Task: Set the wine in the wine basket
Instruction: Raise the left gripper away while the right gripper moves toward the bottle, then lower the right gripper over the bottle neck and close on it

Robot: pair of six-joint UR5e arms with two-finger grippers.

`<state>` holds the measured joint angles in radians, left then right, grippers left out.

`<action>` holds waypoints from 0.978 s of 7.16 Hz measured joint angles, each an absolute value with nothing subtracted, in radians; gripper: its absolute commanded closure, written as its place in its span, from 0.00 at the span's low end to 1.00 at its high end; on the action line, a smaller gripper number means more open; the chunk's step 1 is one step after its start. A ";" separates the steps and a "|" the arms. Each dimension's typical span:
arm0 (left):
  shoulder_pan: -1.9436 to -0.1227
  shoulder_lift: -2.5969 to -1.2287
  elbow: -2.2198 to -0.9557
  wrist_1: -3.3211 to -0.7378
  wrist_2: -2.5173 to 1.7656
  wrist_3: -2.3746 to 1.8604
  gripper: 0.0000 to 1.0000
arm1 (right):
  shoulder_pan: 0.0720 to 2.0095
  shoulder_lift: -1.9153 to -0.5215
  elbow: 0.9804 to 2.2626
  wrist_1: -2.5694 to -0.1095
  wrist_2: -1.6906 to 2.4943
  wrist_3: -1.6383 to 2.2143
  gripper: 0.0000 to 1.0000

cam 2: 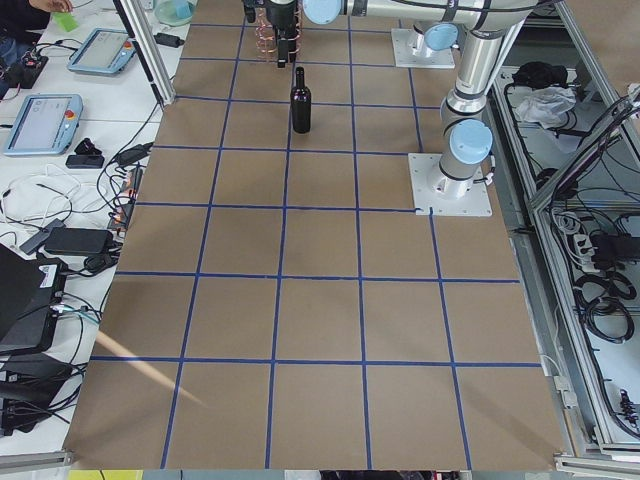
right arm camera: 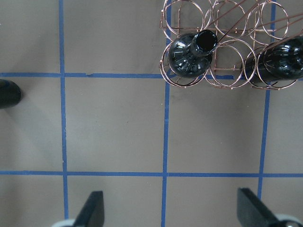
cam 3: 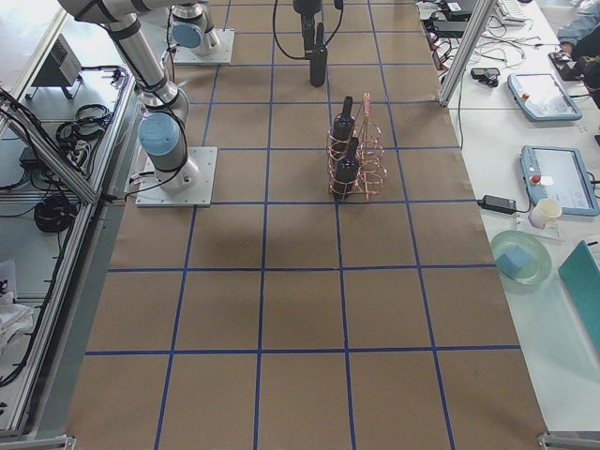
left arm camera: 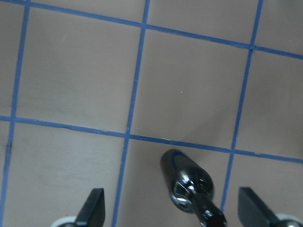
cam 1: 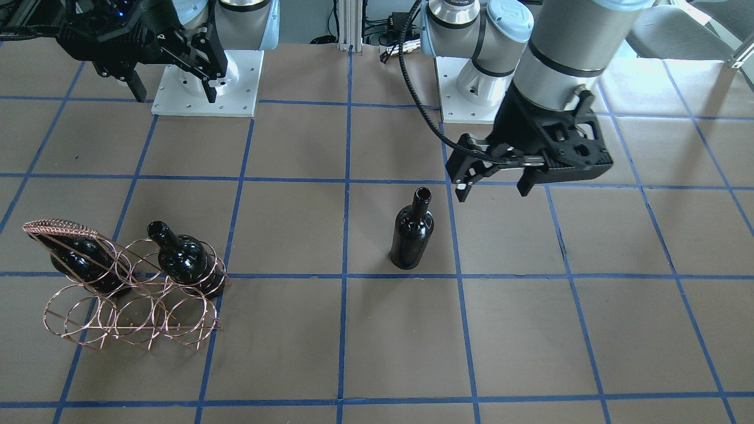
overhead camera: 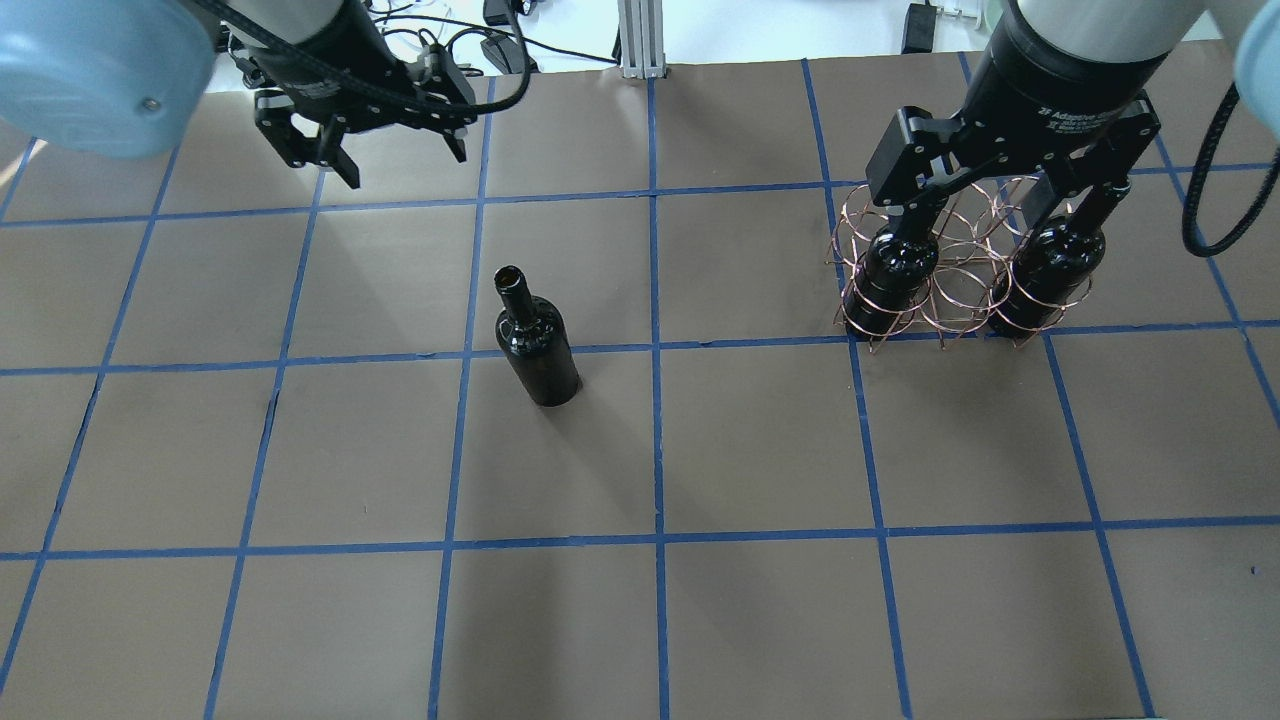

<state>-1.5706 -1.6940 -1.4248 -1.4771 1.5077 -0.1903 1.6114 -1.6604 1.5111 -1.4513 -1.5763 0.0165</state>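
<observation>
Two arms work over one table (cam 1: 294,353), brown-topped and marked with a blue tape grid.

Item 1, wine basket (cam 1: 135,315): copper wire, standing on the robot's right half of the table. It holds two other bottles, one (cam 1: 184,258) and another (cam 1: 79,262), upright in the end rings of the row nearer the robot.

Item 2, wine (cam 1: 412,232): dark glass, upright on the table left of the centre line, well apart from the basket.

Item 3, left gripper (cam 1: 493,187): raised beside the wine's neck, not touching it. Fingers (left arm camera: 94,208) are spread wide and grip nothing.

Item 4, right gripper (cam 1: 175,88): held high on the robot's side of the basket. Fingers (right arm camera: 94,208) are likewise spread and empty.
</observation>
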 measured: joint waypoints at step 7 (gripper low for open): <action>-1.321 -1.702 -1.438 -1.483 1.669 0.043 0.00 | 1.898 -1.561 1.507 -1.558 -1.585 0.385 0.00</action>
